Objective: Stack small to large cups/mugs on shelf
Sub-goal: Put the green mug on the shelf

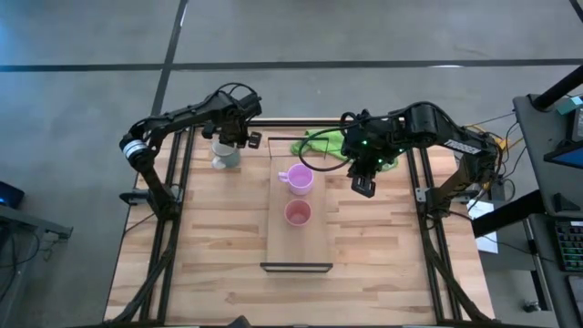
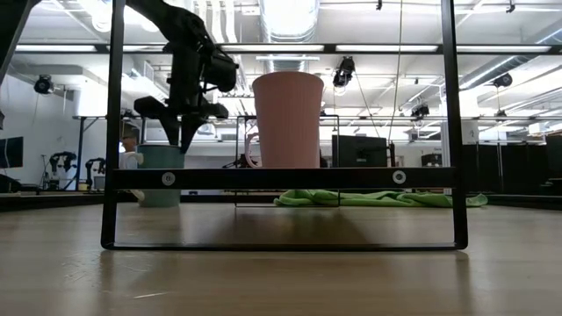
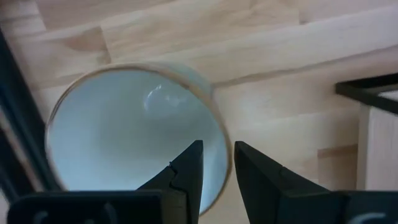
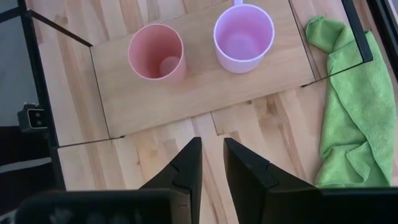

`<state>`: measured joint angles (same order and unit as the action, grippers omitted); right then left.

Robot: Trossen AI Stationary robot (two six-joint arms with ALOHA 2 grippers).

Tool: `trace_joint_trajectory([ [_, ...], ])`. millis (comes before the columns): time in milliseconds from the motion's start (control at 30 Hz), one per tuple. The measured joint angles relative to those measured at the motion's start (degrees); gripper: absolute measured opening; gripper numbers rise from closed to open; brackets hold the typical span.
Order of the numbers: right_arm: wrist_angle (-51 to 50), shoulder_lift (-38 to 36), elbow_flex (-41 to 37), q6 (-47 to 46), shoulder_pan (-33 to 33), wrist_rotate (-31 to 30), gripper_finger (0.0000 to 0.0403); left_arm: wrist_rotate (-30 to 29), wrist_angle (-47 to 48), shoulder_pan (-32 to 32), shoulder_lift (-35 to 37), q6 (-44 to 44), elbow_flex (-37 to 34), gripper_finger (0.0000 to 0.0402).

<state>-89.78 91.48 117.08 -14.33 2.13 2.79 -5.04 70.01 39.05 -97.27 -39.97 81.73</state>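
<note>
The left claw (image 1: 230,138) is held over the white mug (image 1: 225,153), its fingers (image 3: 186,171) narrowly parted astride the mug's rim, one inside and one outside; the mug stands on the surface (image 1: 219,237) left of the shelf (image 1: 298,239). The right claw (image 1: 363,185), nearly closed and empty, is hung just right of the shelf, on which the purple mug (image 1: 299,179) and pink cup (image 1: 298,214) are set one behind the other.

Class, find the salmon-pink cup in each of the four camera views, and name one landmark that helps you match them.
High view: salmon-pink cup mid-shelf, nearer than the lilac mug.
Low view: centre, on the shelf board.
Left wrist view: not in it.
Right wrist view: upper left, beside the lilac mug.
Landmark: the shelf.
</note>
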Motion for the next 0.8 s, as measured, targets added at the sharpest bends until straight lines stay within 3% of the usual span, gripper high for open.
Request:
trace_joint_trajectory([
  [533, 0.0, 0.0, 0.0, 0.0, 0.0, 0.0, 0.0061, 0.0, -5.1, 0.0, 0.0, 0.7, -2.6, 0.0075],
  [800, 0.1, 0.0, 0.0, 0.0, 0.0, 0.0, 0.0061, 1.6, -3.4, -0.2, 0.0, 6.5, -2.6, 0.0008],
])
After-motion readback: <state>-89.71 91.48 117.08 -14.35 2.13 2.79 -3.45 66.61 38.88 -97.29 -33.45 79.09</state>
